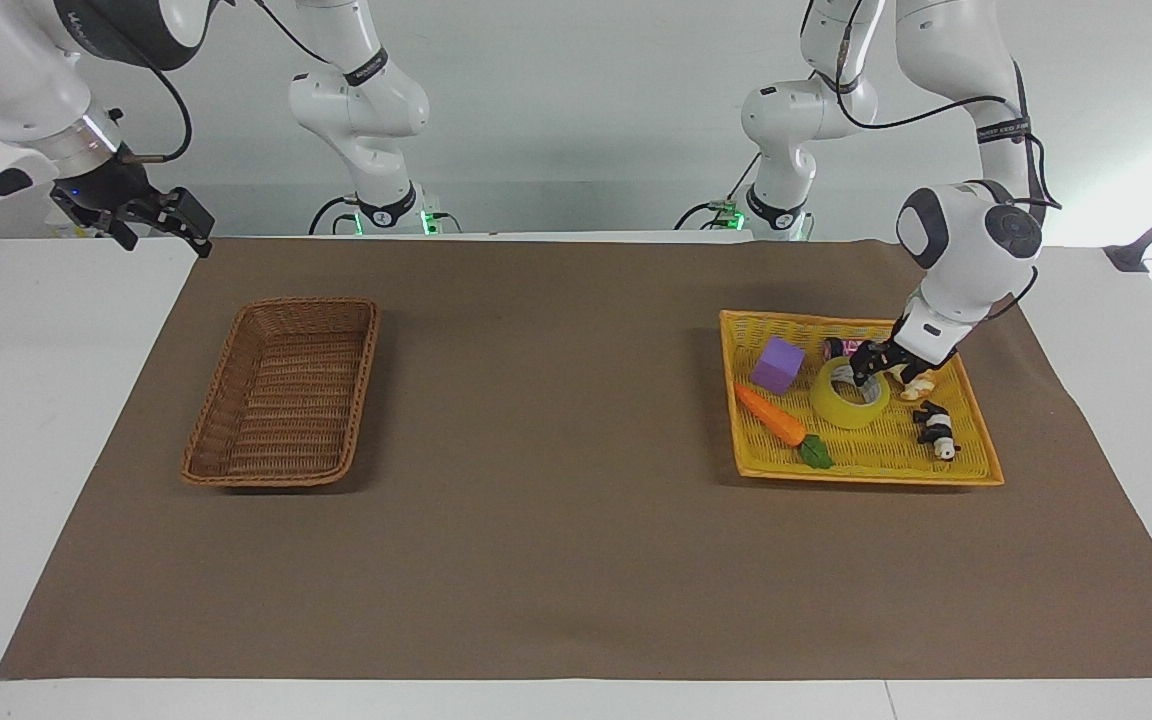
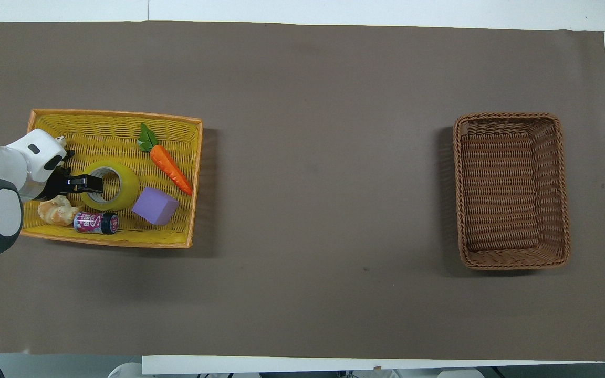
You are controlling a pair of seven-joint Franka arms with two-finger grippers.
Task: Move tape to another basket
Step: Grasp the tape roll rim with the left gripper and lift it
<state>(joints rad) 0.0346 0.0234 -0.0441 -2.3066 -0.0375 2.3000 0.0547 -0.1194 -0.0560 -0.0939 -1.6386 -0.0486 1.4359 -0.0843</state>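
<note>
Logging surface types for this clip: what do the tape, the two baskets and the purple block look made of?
Tape: glossy translucent yellow plastic film wound on a pale core, probably card.
Brown basket: woven wicker or rattan, matte; the strands show.
Yellow basket: a similar weave, brighter and smoother, possibly plastic.
Purple block: matte, with soft edges, likely foam, though painted wood is possible.

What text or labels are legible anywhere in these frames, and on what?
None can be read.
Small can in the yellow tray: pink and white print, too blurred to read.
Dark bands on the arms' upper links: white lettering, too small to read.
Tape, brown basket: no print visible.
</note>
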